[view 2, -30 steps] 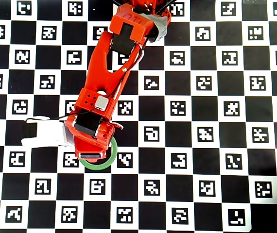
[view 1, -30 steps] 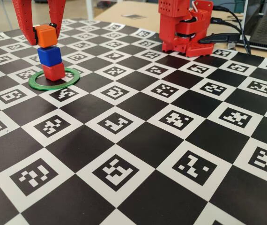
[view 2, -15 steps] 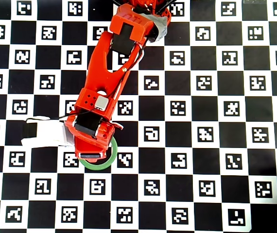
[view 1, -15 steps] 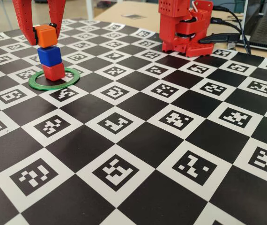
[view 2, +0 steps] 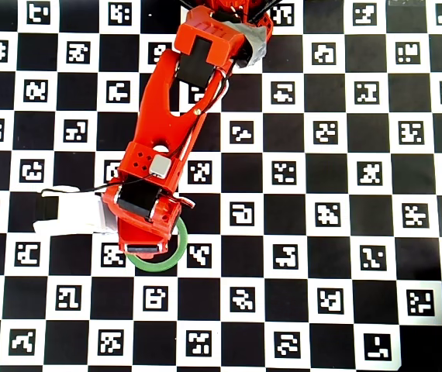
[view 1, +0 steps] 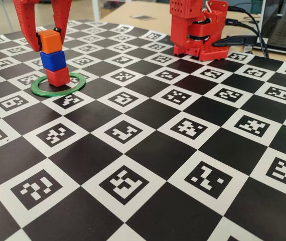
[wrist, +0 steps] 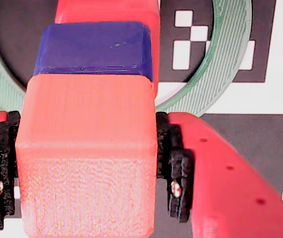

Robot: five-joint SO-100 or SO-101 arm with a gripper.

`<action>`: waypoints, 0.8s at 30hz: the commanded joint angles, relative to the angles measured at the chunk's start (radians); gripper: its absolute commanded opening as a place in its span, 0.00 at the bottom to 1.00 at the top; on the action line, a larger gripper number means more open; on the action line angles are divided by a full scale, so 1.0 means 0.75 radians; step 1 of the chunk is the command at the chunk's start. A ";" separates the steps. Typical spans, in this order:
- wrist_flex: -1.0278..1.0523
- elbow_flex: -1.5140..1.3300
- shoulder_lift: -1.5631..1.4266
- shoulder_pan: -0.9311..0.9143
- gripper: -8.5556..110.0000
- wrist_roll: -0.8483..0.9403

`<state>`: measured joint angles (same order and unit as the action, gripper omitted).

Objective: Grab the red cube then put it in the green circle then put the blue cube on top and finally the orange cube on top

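Since the earlier frame the orange cube (view 1: 49,41) has been lowered until it rests on the blue cube (view 1: 53,61), where a gap was seen before. That cube sits on the red cube (view 1: 57,76), inside the green circle (view 1: 41,90) on the worktop (view 1: 193,165). The orange cube is gripped on both sides by the tool (wrist: 87,186), whose black pads (wrist: 177,171) are pressed against it. Only release and withdrawal are judged to be left.

arm (view 2: 176,116): red printed shell | tool (wrist: 87,193): red fingers, black ribbed pads | white wrist camera mount
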<state>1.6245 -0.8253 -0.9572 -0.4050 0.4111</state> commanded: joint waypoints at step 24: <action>0.016 0.031 -0.092 -0.041 0.33 -0.035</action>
<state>1.6245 -0.8345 -0.9572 -0.4218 0.3881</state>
